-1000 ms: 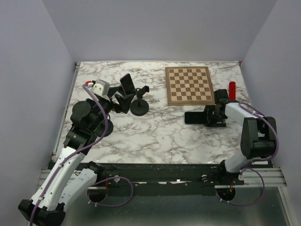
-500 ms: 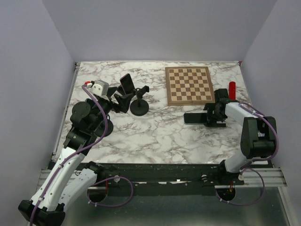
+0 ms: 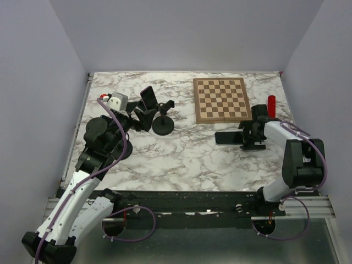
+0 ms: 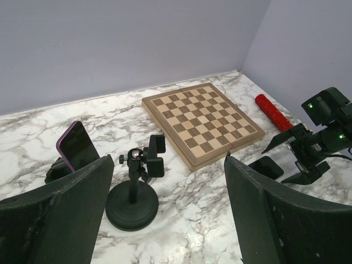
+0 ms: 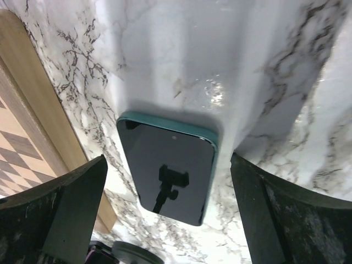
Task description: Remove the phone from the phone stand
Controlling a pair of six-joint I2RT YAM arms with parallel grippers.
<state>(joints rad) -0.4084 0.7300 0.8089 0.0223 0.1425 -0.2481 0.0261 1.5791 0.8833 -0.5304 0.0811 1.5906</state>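
The black phone stand [image 3: 163, 119] stands left of centre with its clamp empty; it also shows in the left wrist view [image 4: 133, 192]. A teal-cased phone [image 3: 226, 137] lies flat on the marble, screen up, and shows in the right wrist view [image 5: 170, 168]. My right gripper [image 3: 248, 136] is open just right of it, and its fingers straddle the phone's near end without touching [image 5: 168, 160]. My left gripper [image 3: 144, 119] is open and empty beside the stand [image 4: 170, 231]. A purple phone [image 3: 147, 98] leans on a small black prop behind it [image 4: 77, 146].
A wooden chessboard [image 3: 221, 99] lies at the back right of centre. A red cylinder [image 3: 271, 103] lies near the right wall. Walls close the table at the back and on both sides.
My right gripper has opened slightly wider at the teal phone, which stays flat on the table. The left arm and the stand have not moved.
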